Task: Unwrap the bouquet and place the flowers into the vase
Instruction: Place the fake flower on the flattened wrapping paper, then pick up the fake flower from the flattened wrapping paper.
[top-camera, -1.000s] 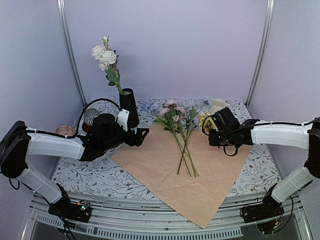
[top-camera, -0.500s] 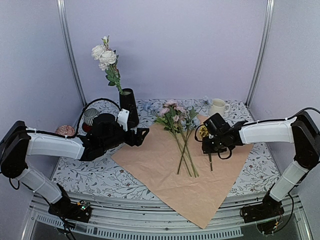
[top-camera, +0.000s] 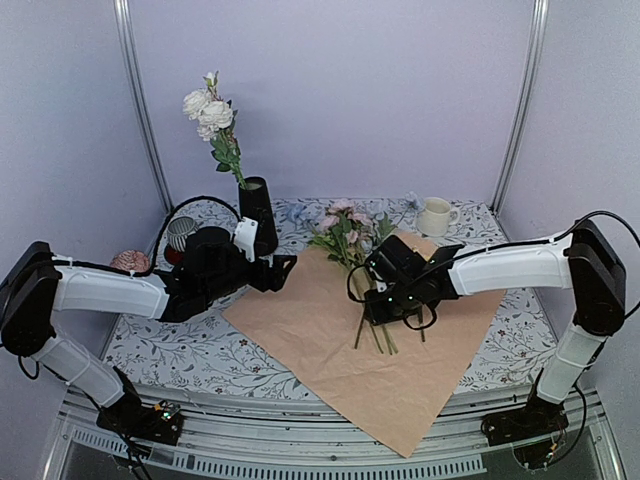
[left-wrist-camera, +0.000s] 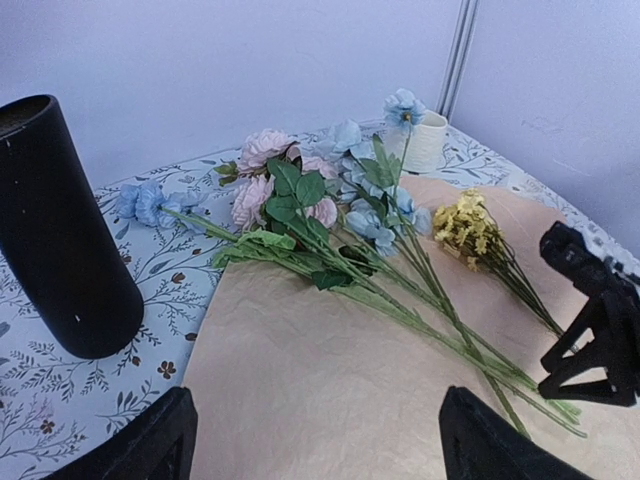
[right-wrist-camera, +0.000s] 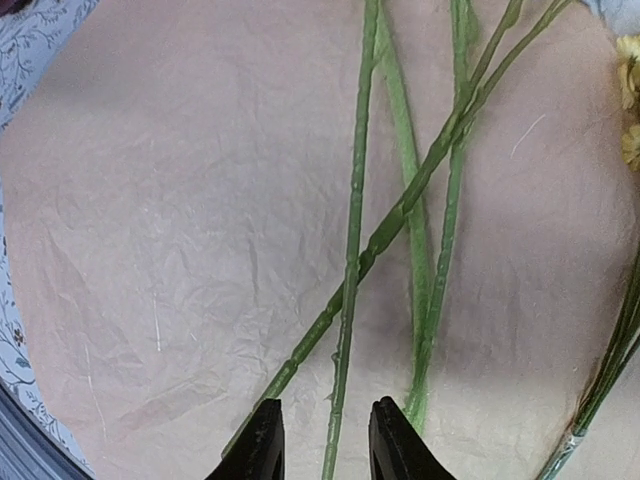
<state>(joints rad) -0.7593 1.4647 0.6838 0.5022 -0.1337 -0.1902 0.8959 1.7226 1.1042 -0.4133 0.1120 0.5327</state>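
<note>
We see our right gripper (right-wrist-camera: 325, 445) low over the tan paper (top-camera: 300, 335), fingers a little apart, with one green stem (right-wrist-camera: 352, 250) running into the gap but not clamped. Our left gripper (left-wrist-camera: 318, 445) hovers wide open near the black vase (left-wrist-camera: 55, 230), which holds a white sprig (top-camera: 212, 115). The other flowers (top-camera: 350, 235) lie loose on the paper, near a cream mug (top-camera: 433, 215).

My right gripper (top-camera: 378, 308) is now further left than a second ago, away from the cream mug (top-camera: 433, 216) and low over the green stems (right-wrist-camera: 352, 250) on the tan paper (top-camera: 330, 350). The yellow cluster (left-wrist-camera: 468, 222) that it was carrying now lies on this paper. The jaws, narrow before, now stand a little apart, with one stem between the fingertips.
</note>
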